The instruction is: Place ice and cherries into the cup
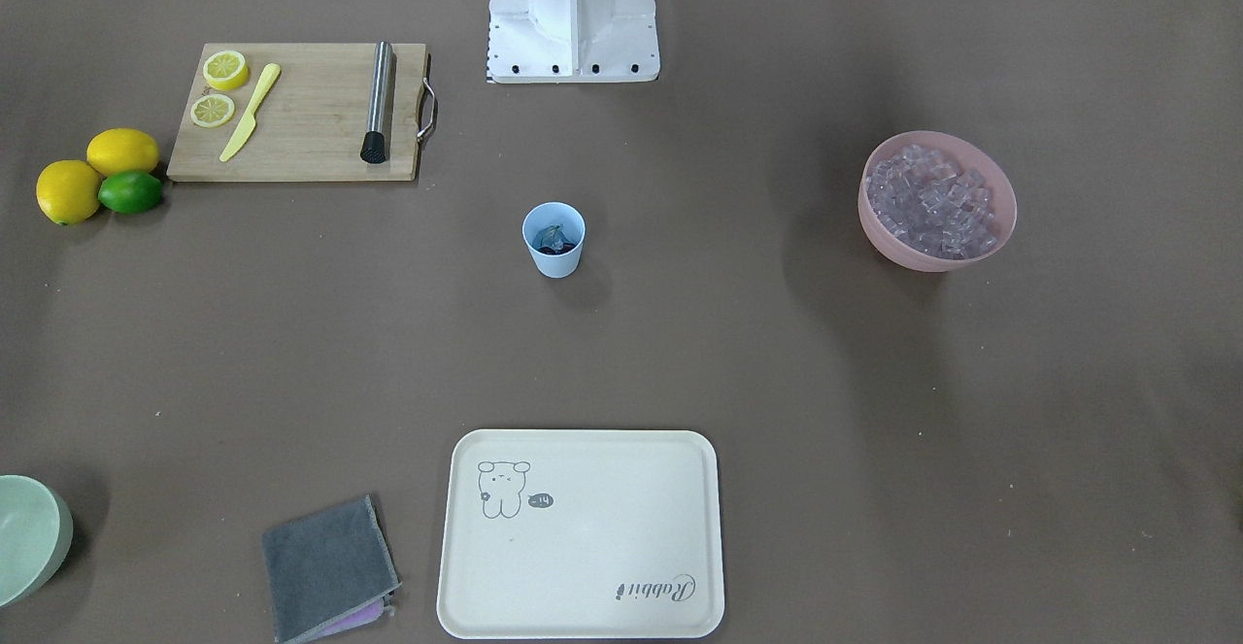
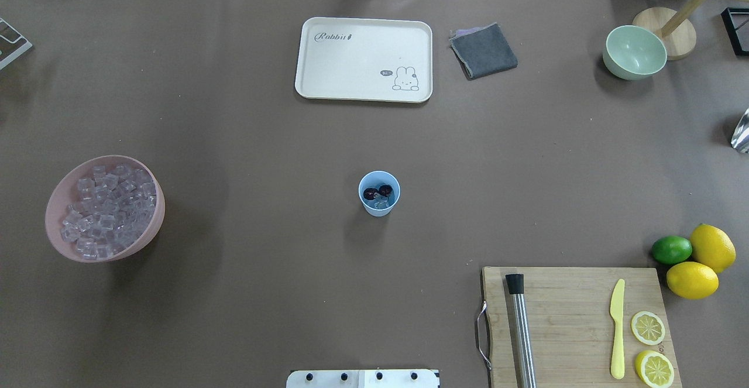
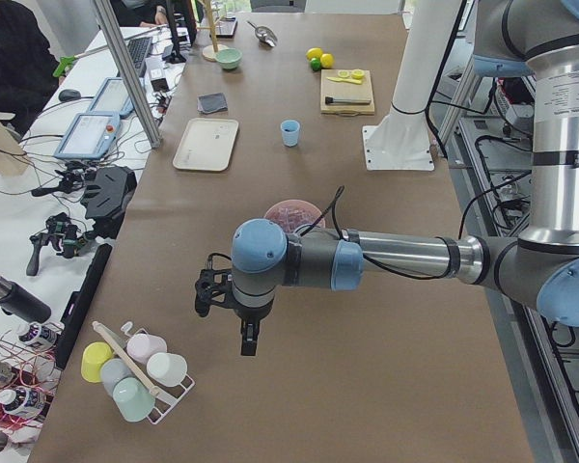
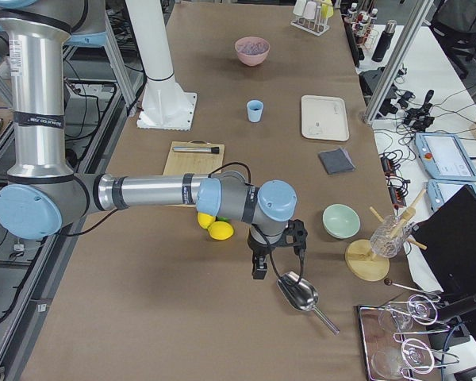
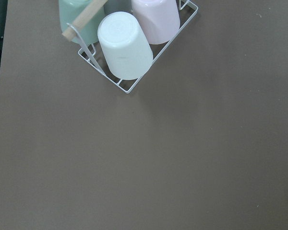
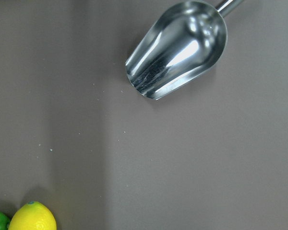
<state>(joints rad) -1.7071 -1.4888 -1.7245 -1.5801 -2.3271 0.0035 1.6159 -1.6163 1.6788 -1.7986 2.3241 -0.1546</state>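
The light blue cup (image 2: 379, 210) stands upright mid-table; it also shows in the front-facing view (image 1: 555, 260). Inside it lie the dark red cherries (image 2: 377, 191) and a few pieces of ice (image 2: 381, 203). More ice (image 2: 108, 209) fills the pink bowl (image 2: 157, 219) at the table's left. My left gripper (image 3: 248, 342) hangs over the table's left end, far from the cup. My right gripper (image 4: 259, 270) hangs over the right end, beside a metal scoop (image 6: 180, 48). Both show only in the side views, so I cannot tell whether they are open or shut.
A cream tray (image 2: 363, 92), a grey cloth (image 2: 483, 51) and a pale green bowl (image 2: 634, 51) lie at the far edge. A cutting board (image 2: 570, 312) holds a muddler, a yellow knife and lemon halves. Lemons and a lime (image 2: 671, 249) lie beside it. A cup rack (image 5: 125, 43) is below the left wrist.
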